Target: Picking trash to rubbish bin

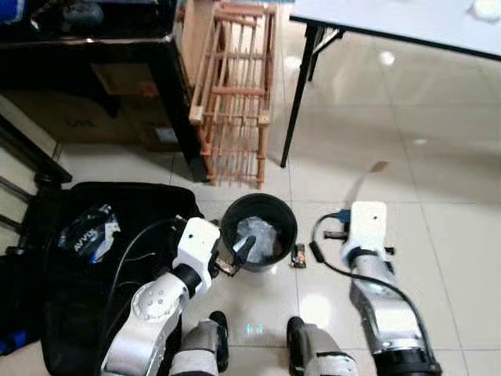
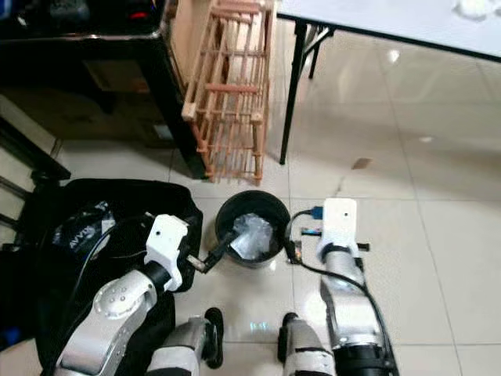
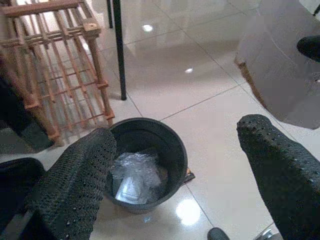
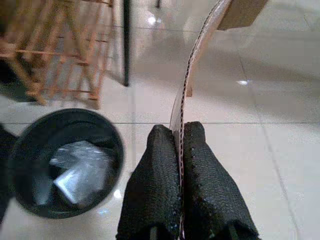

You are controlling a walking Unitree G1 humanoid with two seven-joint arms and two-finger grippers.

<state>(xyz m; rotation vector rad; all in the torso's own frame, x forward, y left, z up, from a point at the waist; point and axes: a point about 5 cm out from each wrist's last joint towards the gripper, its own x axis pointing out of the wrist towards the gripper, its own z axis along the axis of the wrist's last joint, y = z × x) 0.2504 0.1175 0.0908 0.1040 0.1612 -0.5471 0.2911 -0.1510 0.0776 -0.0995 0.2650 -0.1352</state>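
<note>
A black round bin (image 1: 258, 205) stands on the tiled floor in front of me, with crumpled clear plastic (image 1: 258, 237) inside. My left gripper (image 3: 177, 137) is open beside the bin's near left rim, and one black finger (image 1: 243, 249) reaches over that rim. My right gripper (image 4: 180, 135) is shut on a thin sheet of brown cardboard (image 4: 197, 55), held upright to the right of the bin. The cardboard (image 1: 368, 182) rises past the white right wrist. A small brown wrapper (image 1: 298, 255) lies on the floor against the bin's right side.
A black bag (image 1: 86, 313) lies open at my left with a dark printed packet (image 1: 90, 233) on it. A wooden rack (image 1: 235, 94) stands just behind the bin, next to a dark desk (image 1: 94, 47). A white table (image 1: 391, 19) on black legs is at the back right.
</note>
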